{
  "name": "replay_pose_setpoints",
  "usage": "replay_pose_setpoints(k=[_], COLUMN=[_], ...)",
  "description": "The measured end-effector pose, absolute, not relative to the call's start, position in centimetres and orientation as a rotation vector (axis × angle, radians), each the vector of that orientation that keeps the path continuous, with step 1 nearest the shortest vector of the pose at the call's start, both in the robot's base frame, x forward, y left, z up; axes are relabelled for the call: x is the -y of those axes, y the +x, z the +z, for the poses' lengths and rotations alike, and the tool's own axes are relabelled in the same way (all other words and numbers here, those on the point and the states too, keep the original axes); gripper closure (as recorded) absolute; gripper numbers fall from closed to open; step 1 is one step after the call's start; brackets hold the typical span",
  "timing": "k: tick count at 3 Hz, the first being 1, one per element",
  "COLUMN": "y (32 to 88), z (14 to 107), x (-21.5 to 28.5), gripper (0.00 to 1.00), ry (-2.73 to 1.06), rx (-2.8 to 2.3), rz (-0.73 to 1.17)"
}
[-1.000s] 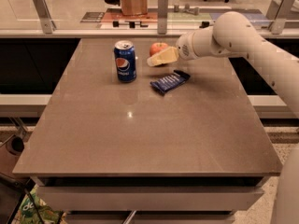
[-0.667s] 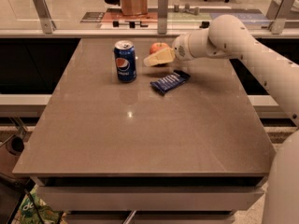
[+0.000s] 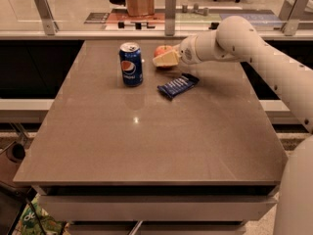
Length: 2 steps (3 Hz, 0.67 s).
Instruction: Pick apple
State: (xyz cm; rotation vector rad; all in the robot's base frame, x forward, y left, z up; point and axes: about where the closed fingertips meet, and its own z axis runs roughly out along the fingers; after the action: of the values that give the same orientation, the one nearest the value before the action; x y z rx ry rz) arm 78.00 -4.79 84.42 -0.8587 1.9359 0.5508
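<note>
One pale gripper (image 3: pixel 165 59), on a white arm (image 3: pixel 254 53) cut off at the right edge, sits in front of the apple (image 3: pixel 163 49) and covers its lower half; whether it is open or clamped on the fruit cannot be told. The apple is near the far edge of the table (image 3: pixel 146 141), toward 12 o'clock. At the gripper's 9 o'clock stands a blue Pepsi can (image 3: pixel 131 64), and at its 5 o'clock lies a dark blue snack bar (image 3: pixel 178 85) whose print is unreadable.
</note>
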Motion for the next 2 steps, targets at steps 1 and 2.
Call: replay_pose_setpoints(k=[1, 2], y=[77.99, 77.99], z=[84.26, 84.07], x=[4.53, 4.25], gripper=[0.63, 0.87], ry=[-0.862, -0.865], rx=[-1.937, -1.938], rz=[0.554, 0.559])
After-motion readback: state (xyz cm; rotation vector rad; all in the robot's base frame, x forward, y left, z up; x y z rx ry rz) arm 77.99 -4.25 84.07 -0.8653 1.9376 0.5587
